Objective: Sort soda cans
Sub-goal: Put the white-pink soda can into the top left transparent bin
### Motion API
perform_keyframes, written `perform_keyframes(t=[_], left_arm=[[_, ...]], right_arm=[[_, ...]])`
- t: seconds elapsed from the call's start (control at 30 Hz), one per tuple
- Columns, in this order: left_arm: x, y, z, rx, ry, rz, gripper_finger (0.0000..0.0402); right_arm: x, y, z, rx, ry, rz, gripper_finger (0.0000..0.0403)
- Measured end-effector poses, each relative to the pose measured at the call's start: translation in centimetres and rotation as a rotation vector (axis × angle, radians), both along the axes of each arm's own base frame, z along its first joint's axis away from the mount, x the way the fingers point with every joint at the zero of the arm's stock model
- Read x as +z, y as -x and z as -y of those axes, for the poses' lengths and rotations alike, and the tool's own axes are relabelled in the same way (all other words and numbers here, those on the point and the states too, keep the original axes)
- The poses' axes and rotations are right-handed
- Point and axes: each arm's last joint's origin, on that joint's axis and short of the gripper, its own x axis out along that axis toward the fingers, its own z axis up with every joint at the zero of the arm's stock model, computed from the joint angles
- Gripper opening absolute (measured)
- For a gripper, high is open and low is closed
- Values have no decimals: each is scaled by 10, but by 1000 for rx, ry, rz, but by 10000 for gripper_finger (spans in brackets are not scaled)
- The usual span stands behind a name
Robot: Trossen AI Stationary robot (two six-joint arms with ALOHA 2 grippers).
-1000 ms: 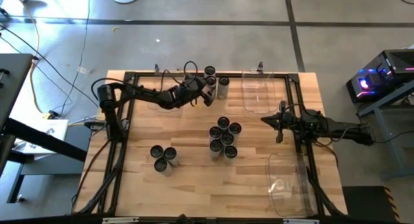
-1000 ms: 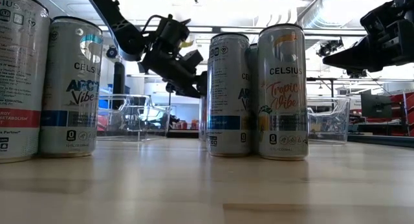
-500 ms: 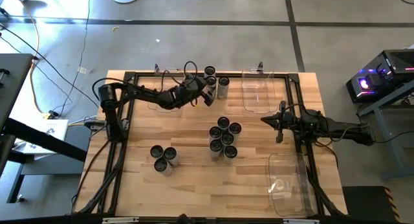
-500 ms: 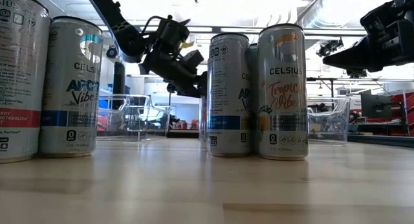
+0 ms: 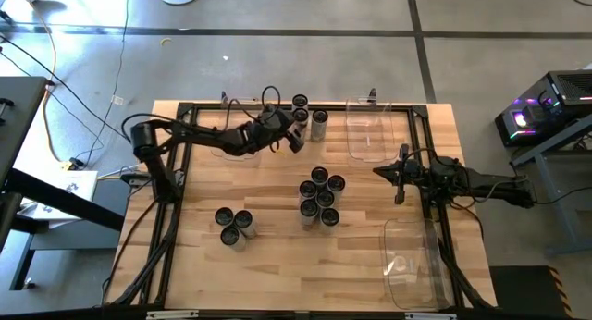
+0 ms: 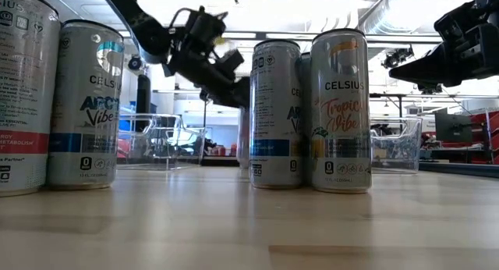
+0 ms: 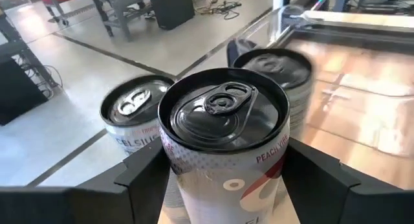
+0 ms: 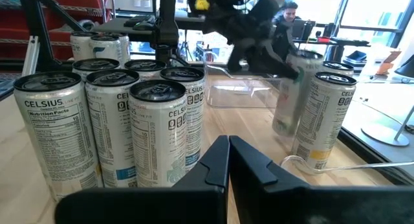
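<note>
A wooden table (image 5: 277,264) seen from above holds small upright soda cans in three groups, with a dark arm at each side. A clear plastic bin (image 5: 367,133) sits at the far edge, and a second clear bin (image 5: 413,264) lies near the right front corner; both are hard to make out against the wood because they are transparent.

The largest group of cans, the middle cluster (image 5: 320,196), stands tightly packed near the table's centre. A trio of cans (image 5: 233,224) stands toward the left front. The far group (image 5: 310,115) stands at the back edge beside the first bin. From above only dark round tops and silvery sides show. At table level the labels read "CELSIUS", but the nearest cans are cut off at the left edge and the middle cluster hides most of the far group.

The left gripper (image 5: 294,135) reaches into the far group. In the left wrist view its fingers (image 7: 139,179) sit on either side of one can (image 7: 223,146), white with a red band; they press on it. The can's lower part is cut off.

The right gripper (image 5: 381,171) waits above the table's right side, its fingers together and empty.
</note>
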Motion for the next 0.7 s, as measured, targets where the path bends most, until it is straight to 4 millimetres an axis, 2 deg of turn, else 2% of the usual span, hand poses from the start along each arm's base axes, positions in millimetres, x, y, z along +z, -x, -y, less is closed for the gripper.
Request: perform_keyframes(t=[0.17,0.37,0.53,0.7], left_arm=[[24,12,19,-44,1,-69,249],[74,40,52,-65,-44,-60,249],[111,75,82,-34,-108,-21,248],[121,121,102,79,-104,-49,248]], right_arm=[[0,0,0,1,0,0,5],[0,0,0,0,0,-1,5],[0,0,0,1,0,-1,5],[0,0,0,1,0,-1,5]])
